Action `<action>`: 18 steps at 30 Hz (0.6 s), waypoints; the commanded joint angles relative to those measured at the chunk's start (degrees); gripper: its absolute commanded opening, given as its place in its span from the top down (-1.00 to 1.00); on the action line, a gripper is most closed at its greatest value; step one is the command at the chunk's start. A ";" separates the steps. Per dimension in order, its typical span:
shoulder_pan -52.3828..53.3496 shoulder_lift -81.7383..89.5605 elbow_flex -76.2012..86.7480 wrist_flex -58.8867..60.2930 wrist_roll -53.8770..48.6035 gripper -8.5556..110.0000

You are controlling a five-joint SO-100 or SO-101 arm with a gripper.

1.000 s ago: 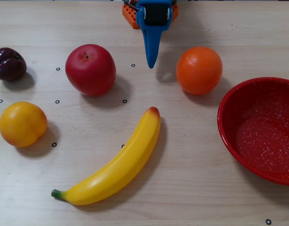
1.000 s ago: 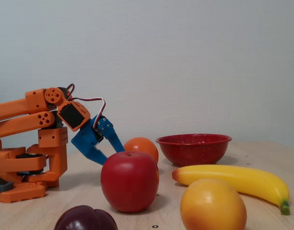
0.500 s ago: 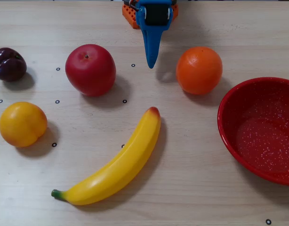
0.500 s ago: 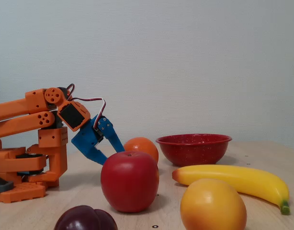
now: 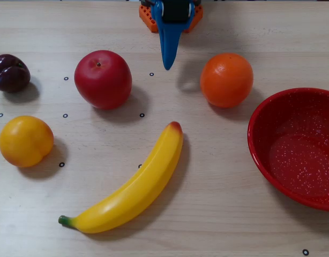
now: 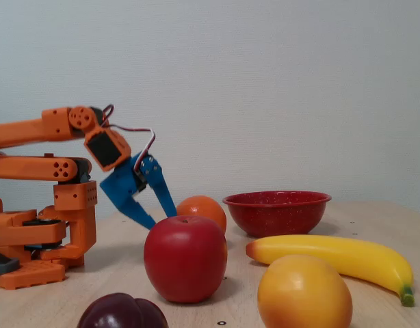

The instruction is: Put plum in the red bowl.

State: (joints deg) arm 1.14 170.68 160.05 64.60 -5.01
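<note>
The plum [image 5: 10, 73] is a small dark purple fruit with a crease, lying at the table's far left in the overhead view. In the fixed view the plum [image 6: 122, 313] shows at the bottom edge. The red bowl [image 5: 296, 146] with white speckles stands at the right edge, and the red bowl [image 6: 277, 211] is empty. My blue gripper [image 5: 167, 65] hangs at the top centre, pointing down between the apple and the orange, far from the plum. In the fixed view the gripper [image 6: 161, 220] is above the table, jaws slightly apart, holding nothing.
A red apple [image 5: 103, 79], an orange [image 5: 226, 80], a yellow-orange round fruit [image 5: 25, 141] and a banana [image 5: 132, 183] lie spread over the wooden table [image 5: 218, 214]. The arm's orange base [image 6: 39, 239] sits at the back.
The arm has lifted its upper links, and the gripper has risen a little and drawn back toward the base. The fruits and bowl have not moved.
</note>
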 commanded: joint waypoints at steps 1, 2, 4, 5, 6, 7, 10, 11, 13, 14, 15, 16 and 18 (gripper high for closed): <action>1.05 -3.08 -8.88 1.76 -0.97 0.86; 1.14 -4.22 -10.55 2.37 -1.32 0.86; 1.41 -6.50 -13.71 3.25 -1.49 0.86; 1.67 -7.47 -15.29 3.52 -1.76 0.86; 1.93 -8.44 -16.61 3.78 -2.02 0.86; 2.29 -9.32 -18.02 3.87 -2.46 0.86; 3.60 -11.69 -21.62 3.52 -3.60 0.86; 3.96 -12.57 -23.03 3.78 -3.87 0.86; 4.75 -14.41 -25.84 4.92 -4.13 0.86; 5.10 -15.47 -27.33 5.45 -4.22 0.86; 5.62 -16.52 -28.83 5.80 -4.31 0.86; 6.15 -17.75 -30.50 6.33 -4.31 0.86; 7.03 -20.39 -34.01 7.56 -4.66 0.86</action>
State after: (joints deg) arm 6.50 151.52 133.33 71.02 -8.26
